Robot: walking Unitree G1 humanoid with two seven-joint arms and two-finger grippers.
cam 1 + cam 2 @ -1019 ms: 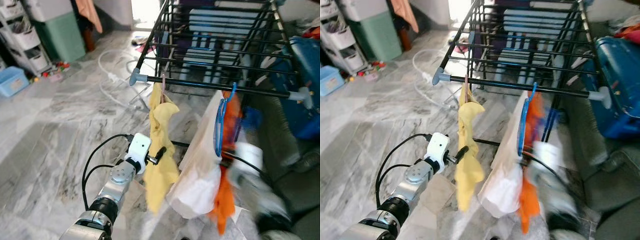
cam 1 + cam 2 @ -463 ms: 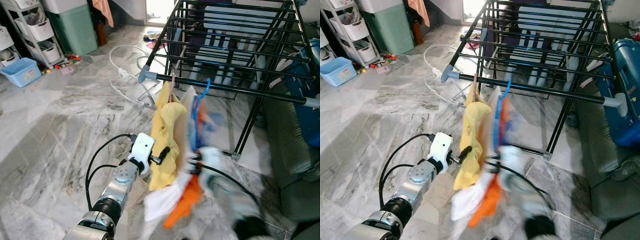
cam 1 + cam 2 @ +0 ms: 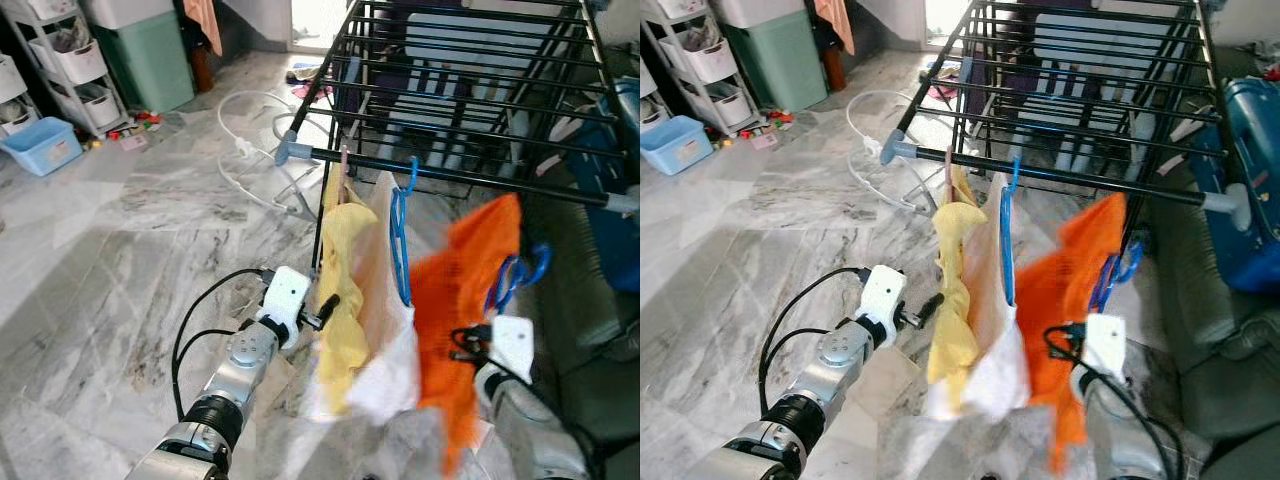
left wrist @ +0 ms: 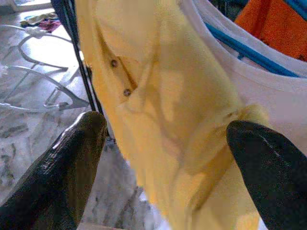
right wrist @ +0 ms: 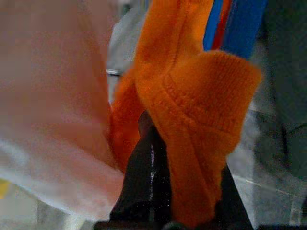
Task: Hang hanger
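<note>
The blue hanger point(image 3: 516, 280) carrying an orange garment point(image 3: 462, 300) is clamped in the right gripper point(image 5: 158, 158), near the drying rack rail point(image 3: 450, 176); swinging cloth could spoil hooking. Left gripper point(image 4: 163, 158) gapes wide by the yellow shirt point(image 3: 345, 280).

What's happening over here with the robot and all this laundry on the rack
The robot is hanging laundry on a black drying rack. Its right gripper is shut on an orange garment on a blue hanger, held up below the front rail and not yet hooked on. A yellow shirt and a white shirt already hang there. The left gripper is open beside the yellow shirt.
</note>
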